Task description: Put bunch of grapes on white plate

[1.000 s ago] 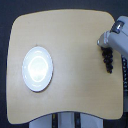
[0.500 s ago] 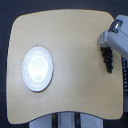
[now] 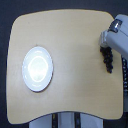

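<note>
exterior view: the plate (image 3: 37,68) sits on the tabletop (image 3: 70,45), bare and shiny in its centre, nothing on it. well apart from the plate, toward the view's right edge of the tabletop, are the grapes (image 3: 107,58), a dark elongated cluster running down from under the arm's grey-white casing. the claw (image 3: 105,48) is right at the top end of the grapes, but its fingers are too small and blurred to read; i cannot tell whether they are spread, pressed together, or pinching the stem end. it is also unclear whether the grapes hang free or lie on the wood.

judging by this, the step in hand is the pick-up or the very start of the carry: the grapes are at the claw, and the plate is not yet reached. the next move calls for a sure hold on the cluster, enough lift to clear the tabletop, then a long traverse toward the plate, ending above its centre before letting go low so the berries don't roll off the rim.
</note>
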Action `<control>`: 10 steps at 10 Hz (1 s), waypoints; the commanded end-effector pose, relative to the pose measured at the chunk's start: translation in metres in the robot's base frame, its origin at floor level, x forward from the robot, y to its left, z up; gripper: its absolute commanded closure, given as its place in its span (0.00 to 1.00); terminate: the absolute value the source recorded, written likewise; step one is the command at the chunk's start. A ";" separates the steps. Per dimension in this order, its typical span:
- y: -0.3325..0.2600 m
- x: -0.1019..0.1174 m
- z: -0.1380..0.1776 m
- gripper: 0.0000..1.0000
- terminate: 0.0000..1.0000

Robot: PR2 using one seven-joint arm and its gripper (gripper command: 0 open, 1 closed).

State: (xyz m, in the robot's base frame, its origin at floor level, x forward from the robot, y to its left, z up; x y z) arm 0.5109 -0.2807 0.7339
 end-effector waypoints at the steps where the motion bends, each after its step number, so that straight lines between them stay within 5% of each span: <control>1: -0.006 0.004 0.011 1.00 0.00; 4: -0.001 0.009 0.034 1.00 0.00; 10: 0.052 0.005 0.144 1.00 0.00</control>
State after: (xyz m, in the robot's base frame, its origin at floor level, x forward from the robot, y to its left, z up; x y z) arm 0.5163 -0.2665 0.7956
